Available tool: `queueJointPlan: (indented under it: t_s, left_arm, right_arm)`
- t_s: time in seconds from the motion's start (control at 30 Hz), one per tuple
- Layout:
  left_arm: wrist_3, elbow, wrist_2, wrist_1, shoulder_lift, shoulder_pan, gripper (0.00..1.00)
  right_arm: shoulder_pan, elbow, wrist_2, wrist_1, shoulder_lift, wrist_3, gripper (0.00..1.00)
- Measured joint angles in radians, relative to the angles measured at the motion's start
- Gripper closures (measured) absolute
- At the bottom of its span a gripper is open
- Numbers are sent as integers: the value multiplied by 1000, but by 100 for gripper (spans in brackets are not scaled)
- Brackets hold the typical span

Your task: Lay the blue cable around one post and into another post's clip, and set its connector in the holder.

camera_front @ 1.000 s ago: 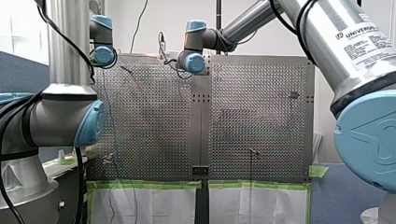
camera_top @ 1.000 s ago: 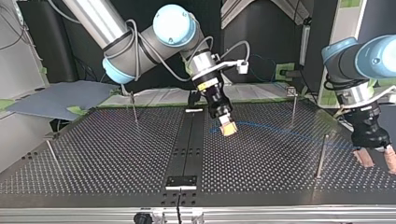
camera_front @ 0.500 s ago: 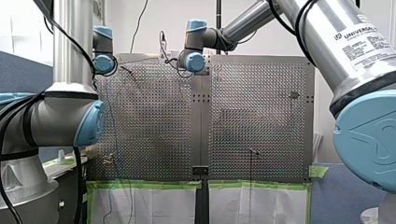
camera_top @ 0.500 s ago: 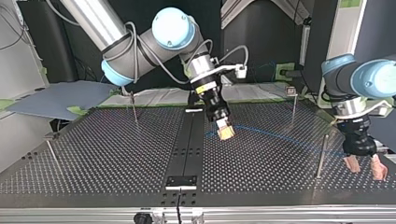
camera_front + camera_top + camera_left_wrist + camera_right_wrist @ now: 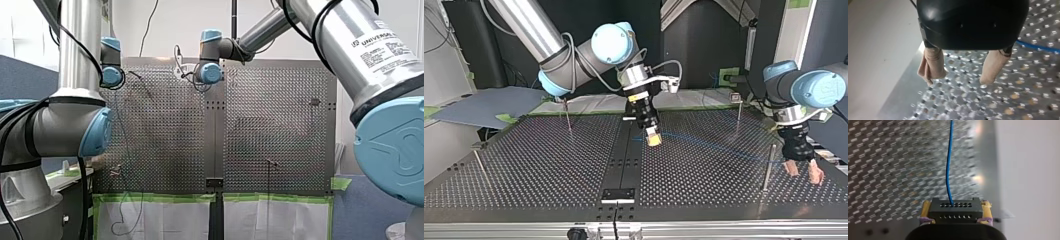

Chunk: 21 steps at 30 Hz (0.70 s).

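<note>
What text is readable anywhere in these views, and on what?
"UNIVERSAL ROBOTS": on the white label on my right arm's silver tube, front view.
Fine print below it on the same label: too small to read.
Sticker on my right arm's wrist, top view: too blurred to read.
Left and right wrist views: no text.

Perforated metal table (image 5: 524, 165) gleams; plastic connector (image 5: 955, 211) looks matt.
</note>
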Motion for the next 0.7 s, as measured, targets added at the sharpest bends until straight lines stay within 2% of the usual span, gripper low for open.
queueJointPlan:
  t_s: [0.17, 0.27, 0.57, 0.7]
  left_arm:
    - [-7, -35, 8, 19, 0, -5, 0]
    - [-16, -44, 9, 23, 0, -9, 0]
    - [-29, -48, 6, 20, 0, -24, 0]
    - [-37, -48, 2, 20, 0, -28, 0]
  right_arm:
    - [-4, 25, 41, 47, 47, -11, 100]
    - [-7, 52, 56, 50, 62, -6, 100]
    - [-26, 142, 121, -27, 67, 42, 100]
    - [-45, 186, 160, -72, 68, 69, 100]
